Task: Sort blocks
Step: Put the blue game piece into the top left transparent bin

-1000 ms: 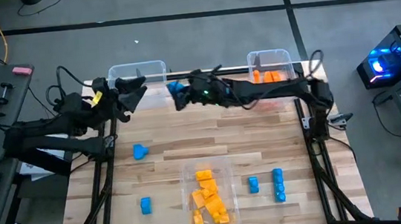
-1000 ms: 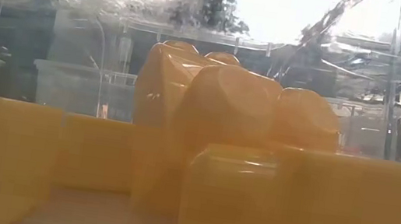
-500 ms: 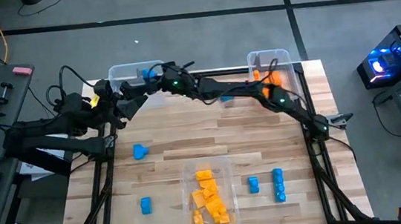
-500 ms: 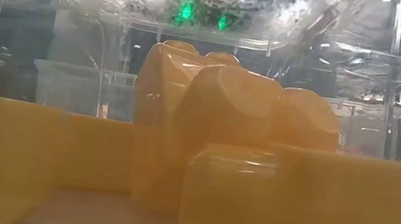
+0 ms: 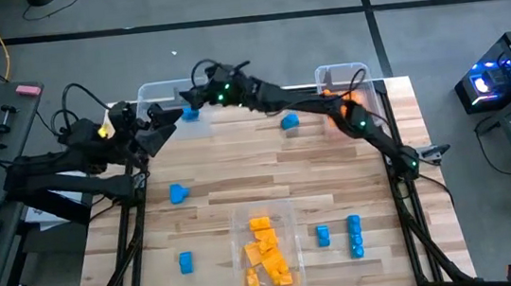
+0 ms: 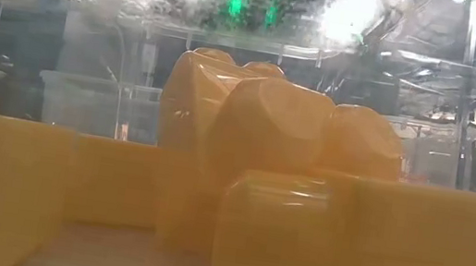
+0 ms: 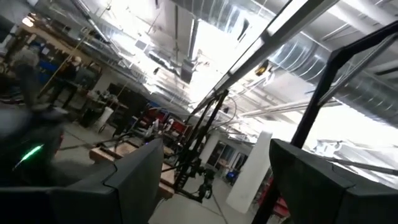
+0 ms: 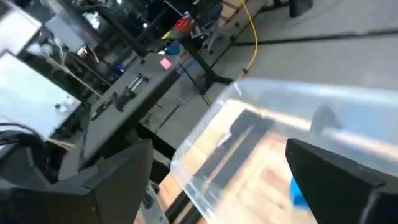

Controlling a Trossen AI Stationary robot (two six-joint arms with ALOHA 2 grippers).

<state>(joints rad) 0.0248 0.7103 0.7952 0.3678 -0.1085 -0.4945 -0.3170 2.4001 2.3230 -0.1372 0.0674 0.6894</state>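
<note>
we hold the right gripper, jaws released, over the clear plastic rectangular bin at the table's far left corner, where a small glossy blue plastic brick drops. the left gripper waits beside it, jaws spread, empty.

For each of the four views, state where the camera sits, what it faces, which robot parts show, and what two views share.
High: overhead, straight down; both arms, right gripper over the left bin.
Low: table height, behind yellow-orange blocks.
Left wrist: aimed at the room's ceiling; own fingers.
Right wrist: above the bin; own fingers.
Shared: high and right wrist both show that bin.
</note>
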